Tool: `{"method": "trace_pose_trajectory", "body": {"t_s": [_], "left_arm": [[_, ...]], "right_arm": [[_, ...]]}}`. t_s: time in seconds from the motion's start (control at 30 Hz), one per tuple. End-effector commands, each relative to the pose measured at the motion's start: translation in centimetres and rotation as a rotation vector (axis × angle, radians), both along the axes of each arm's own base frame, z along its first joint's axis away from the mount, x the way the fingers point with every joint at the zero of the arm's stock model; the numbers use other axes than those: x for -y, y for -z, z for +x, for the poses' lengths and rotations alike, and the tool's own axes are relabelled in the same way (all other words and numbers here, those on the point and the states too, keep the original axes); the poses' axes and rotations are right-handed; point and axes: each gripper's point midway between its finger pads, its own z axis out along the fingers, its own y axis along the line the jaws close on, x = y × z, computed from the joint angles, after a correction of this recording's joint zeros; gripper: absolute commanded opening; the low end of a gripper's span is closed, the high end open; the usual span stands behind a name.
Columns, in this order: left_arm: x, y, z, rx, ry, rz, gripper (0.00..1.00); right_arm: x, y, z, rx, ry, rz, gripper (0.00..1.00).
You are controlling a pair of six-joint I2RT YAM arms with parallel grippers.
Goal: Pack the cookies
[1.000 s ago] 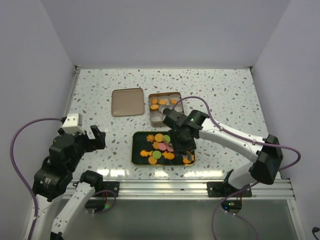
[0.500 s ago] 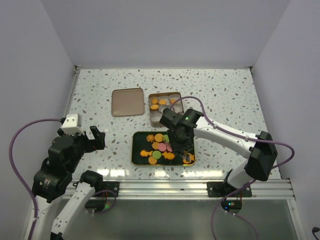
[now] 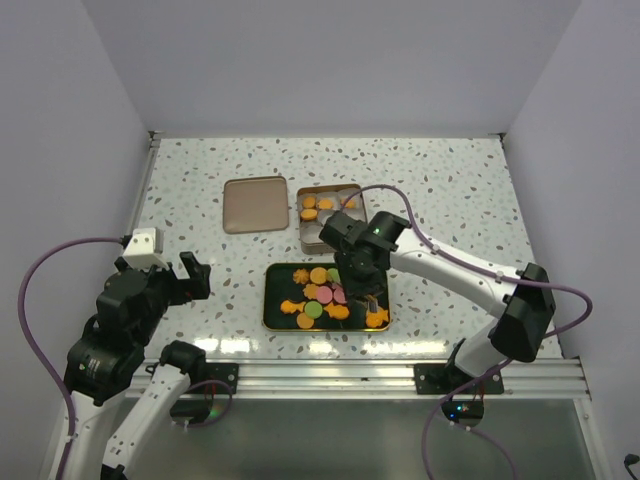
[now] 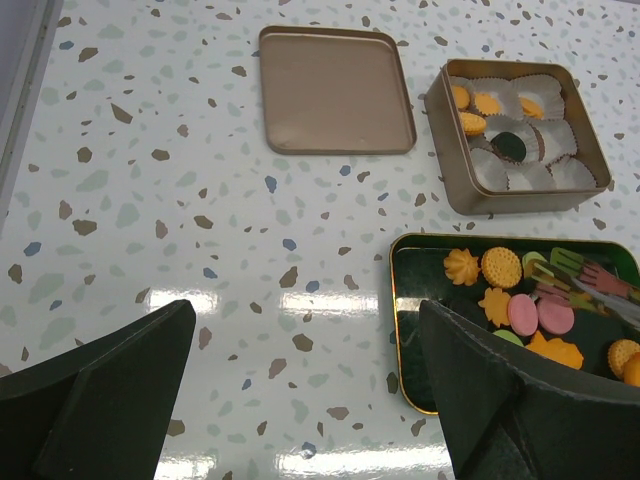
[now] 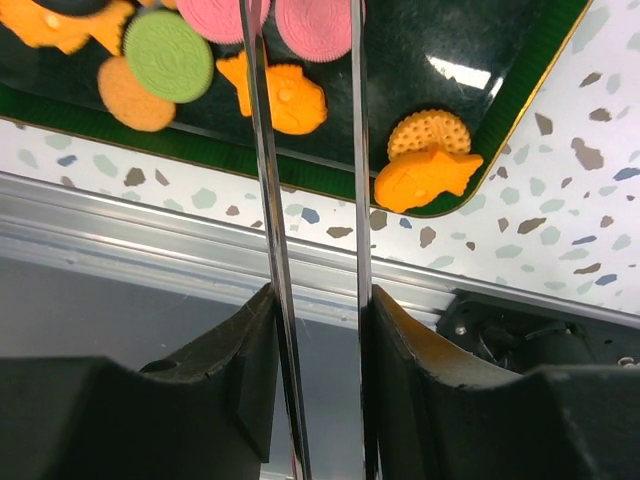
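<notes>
Several cookies (image 3: pixel 322 295), orange shapes with pink and green rounds, lie on a dark gold-rimmed tray (image 3: pixel 270 300). My right gripper (image 3: pixel 361 278) hovers over the tray's right half, shut on metal tongs (image 5: pixel 262 150). The tong blades run up between its fingers, their tips over two pink cookies (image 5: pixel 315 25) and beside an orange fish (image 5: pixel 280 95). The tong tips also show in the left wrist view (image 4: pixel 590 283). A gold tin (image 3: pixel 330 215) behind the tray holds white paper cups and a few orange cookies (image 4: pixel 472 112). My left gripper (image 3: pixel 190 278) is open and empty, left of the tray.
The tin's flat lid (image 3: pixel 254 204) lies left of the tin. An orange fish cookie (image 5: pixel 425 178) and a round one (image 5: pixel 430 128) sit in the tray's near right corner. The metal rail (image 3: pixel 330 375) runs along the table's near edge.
My right gripper with the tongs has shifted slightly away from the near edge over the tray. The left arm has not moved.
</notes>
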Motion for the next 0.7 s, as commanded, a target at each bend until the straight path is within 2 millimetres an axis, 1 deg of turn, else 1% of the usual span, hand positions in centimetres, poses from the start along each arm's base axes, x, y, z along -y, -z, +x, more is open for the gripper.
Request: {"method": "trace_pose_trajectory", "body": {"t_s": [0.0,0.03,0.1,0.13,0.2,0.23,0.27,0.33,0.37,0.5,0.53,0.63,0.67], "left_arm": [[0.2,-0.8,0.5,0.048,0.016,0.007,1.00],[0.2,-0.8,0.5,0.045,0.014,0.008,1.00],[0.2,-0.8,0.5,0.045,0.016,0.008,1.00],[0.2,-0.8,0.5,0.045,0.016,0.008,1.00],[0.2,-0.8,0.5,0.045,0.016,0.008,1.00],[0.2,-0.8,0.5,0.047,0.016,0.008,1.00],[0.2,-0.8,0.5,0.045,0.016,0.008,1.00],[0.2,-0.8,0.6,0.045,0.014,0.008,1.00],[0.2,-0.8,0.5,0.045,0.016,0.008,1.00],[0.2,-0.8,0.5,0.045,0.014,0.009,1.00],[0.2,-0.8,0.5,0.047,0.014,0.008,1.00],[0.2,-0.7,0.5,0.044,0.013,0.010,1.00],[0.2,-0.7,0.6,0.041,0.013,0.011,1.00]], "right_arm": [[0.2,-4.1,2.0,0.107,0.049,0.049,0.29],[-0.1,-5.3,2.5,0.130,0.054,0.070,0.29],[0.5,-6.4,3.3,0.147,0.068,0.069,0.29],[0.3,-7.5,4.0,0.170,0.075,0.089,0.29],[1.1,-8.1,5.0,0.180,0.083,0.075,0.29],[1.1,-8.9,5.6,0.199,0.087,0.087,0.29],[1.7,-9.2,6.5,0.210,0.094,0.080,0.30],[1.7,-9.6,7.7,0.221,0.097,0.077,0.30],[2.1,-9.8,8.4,0.228,0.100,0.070,0.30],[2.1,-9.5,11.1,0.238,0.104,0.053,0.30],[1.8,-9.1,11.7,0.231,0.098,0.045,0.30],[2.1,-8.7,13.5,0.230,0.114,0.039,0.29],[2.2,-8.1,14.1,0.216,0.126,0.029,0.29]]}}
